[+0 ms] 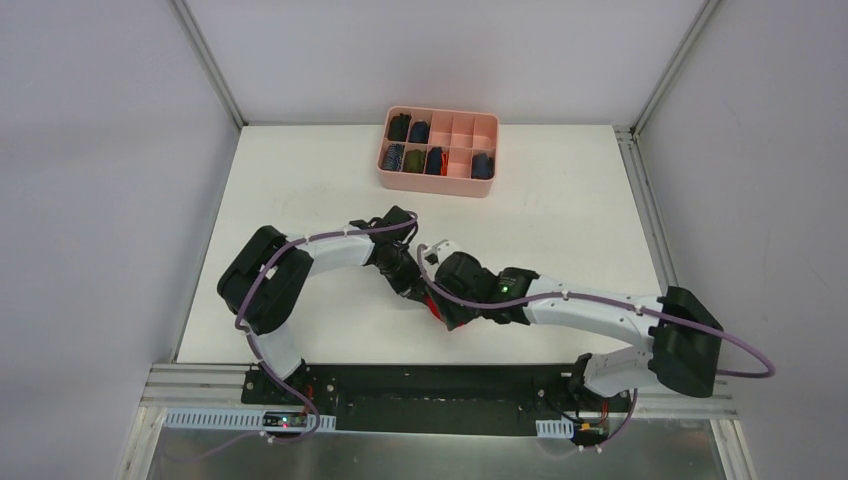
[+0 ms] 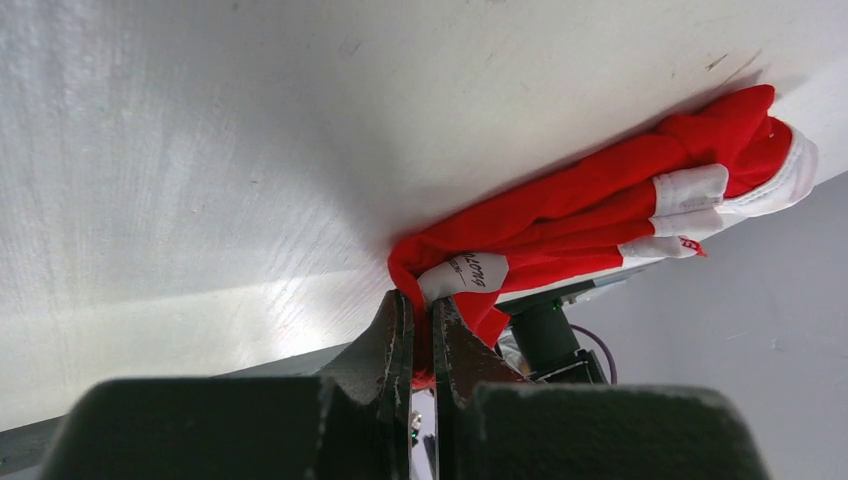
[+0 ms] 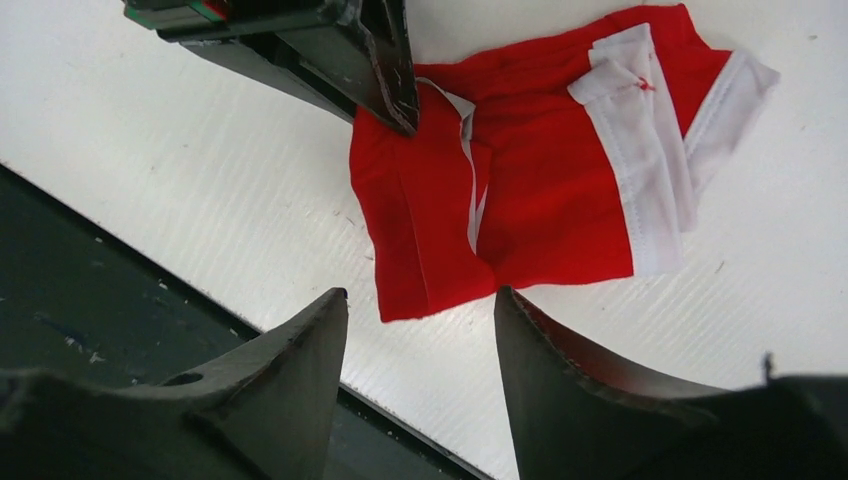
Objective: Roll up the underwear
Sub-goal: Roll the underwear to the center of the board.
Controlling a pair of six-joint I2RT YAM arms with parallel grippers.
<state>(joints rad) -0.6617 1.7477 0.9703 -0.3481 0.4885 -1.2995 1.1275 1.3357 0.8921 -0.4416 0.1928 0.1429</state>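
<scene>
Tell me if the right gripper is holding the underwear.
No, the right gripper stands open over the underwear, clamping nothing.

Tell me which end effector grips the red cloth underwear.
The left end effector, shut on an edge of the bright red cloth underwear; the right end effector stands open, empty.

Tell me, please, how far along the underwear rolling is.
Done: the underwear lies folded on the table. In hand: the left gripper is shut on one edge; the right gripper hangs open over it, holding nothing. Left: the whole roll; none shows yet.
</scene>
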